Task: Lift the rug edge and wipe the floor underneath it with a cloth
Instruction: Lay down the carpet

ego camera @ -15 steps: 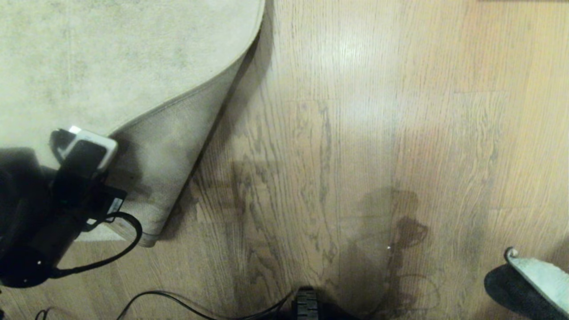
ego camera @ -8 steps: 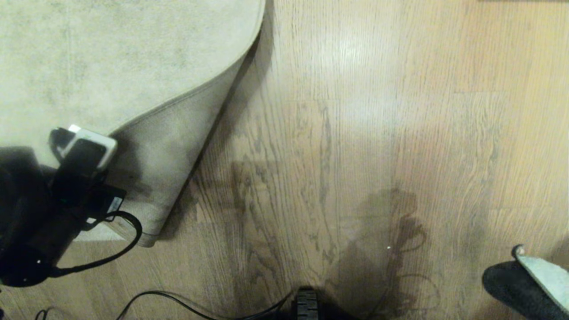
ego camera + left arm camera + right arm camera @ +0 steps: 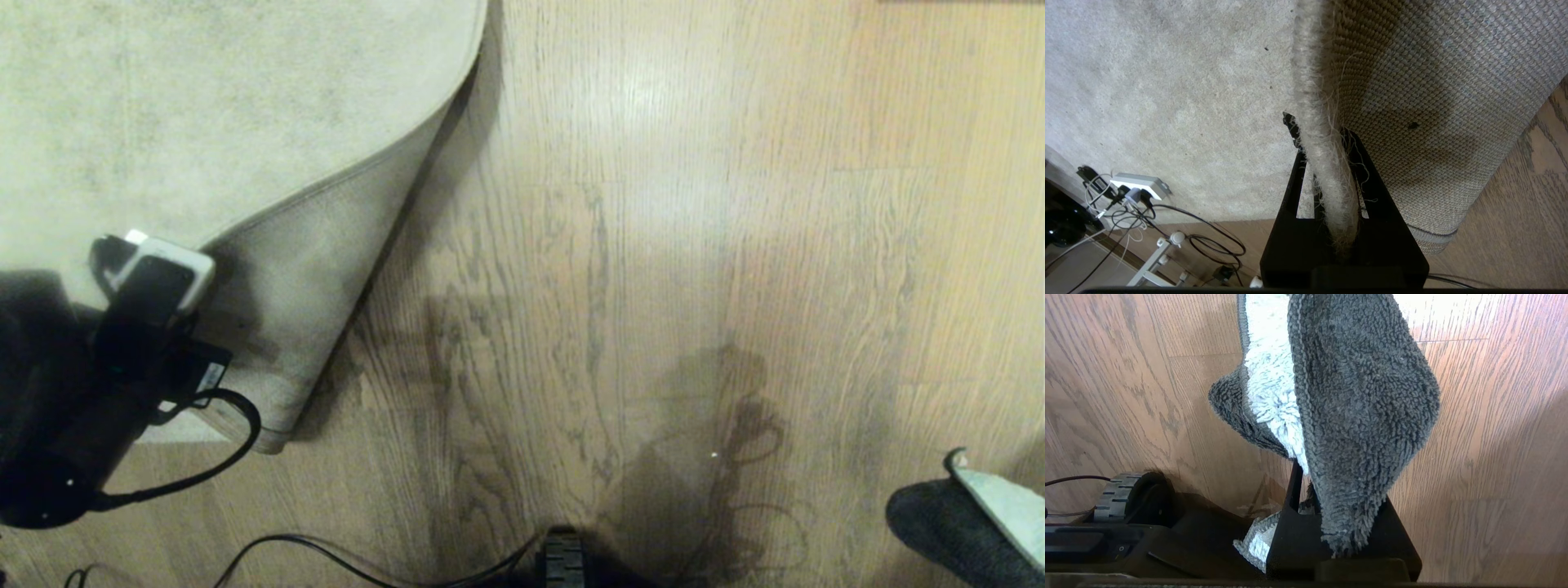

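Left gripper (image 3: 1327, 163) jaws clamped on rug (image 3: 204, 122) edge, corner folded back; right gripper (image 3: 1331, 498) jaws pinching cloth (image 3: 1347, 396) at five o'clock. Next: sweep cloth onto bare floor (image 3: 653, 245) toward nine o'clock.

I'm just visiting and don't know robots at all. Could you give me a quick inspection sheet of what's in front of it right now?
Surface: the floor, light wood-grain planks, bare where the rug is peeled back.
Job's things: the rug, its corner folded up so the woven backing shows; the cloth, dark grey with a pale part, draped over the right gripper.
Clutter: a thin black cable on the bare planks.
Grippers: left gripper shut on the rug's edge, holding it up; right gripper shut on the cloth, low at the right of the head view.
Cables: a black cable loops off the left arm; more cables and a power strip lie beyond the rug.
Surroundings: a wheel of the robot's base.
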